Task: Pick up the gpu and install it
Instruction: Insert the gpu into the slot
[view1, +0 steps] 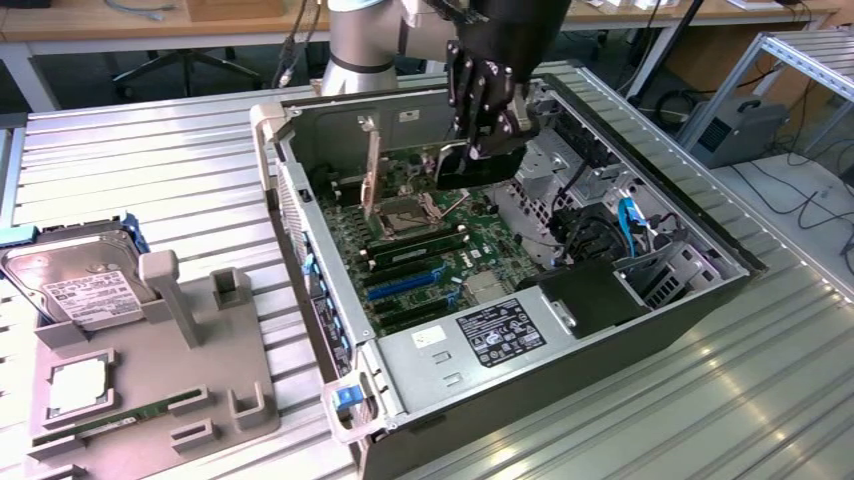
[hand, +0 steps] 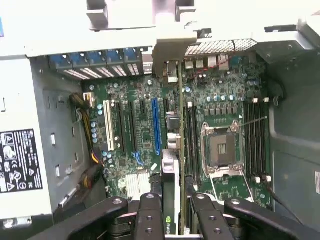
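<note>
gpu: the gpu (view1: 465, 170) hung on edge in the tool's grip, black face outward, just under the fingertips and inside the open case (view1: 534, 410).
tool: the tool (hand: 175, 215) was clamped on the gpu, one finger on each face of the card, reaching down into the case from above.
motherboard: the green motherboard (hand: 142, 137) lay directly below the tool. The empty processor socket (hand: 220, 150) sat to one side of the card's line and the long blue slot (hand: 156, 125) to the other.
power supply: the labelled silver power supply (view1: 467, 345) sat in the case end far from the tool.
done: the pick-up, as I judged it, since the card rode in the grip and was well away from the holder.
left: the seating. The card looked clear of the board in the exterior view, but I could not tell whether its lower edge had met a slot.
holder: the grey holder (view1: 200, 380) stood well apart from the tool, toward the exterior view's left. It carried the hard drive (view1: 74, 285) and a narrow memory stick (view1: 114, 420).
worktop: a ribbed metal worktop (view1: 160, 170) lay under the case and the holder, below the tool's level.
room: a wooden bench (view1: 80, 25) stood beyond the arm (view1: 363, 40). A grey floor unit (view1: 737, 125) with loose cables stood off toward the exterior view's right.
</note>
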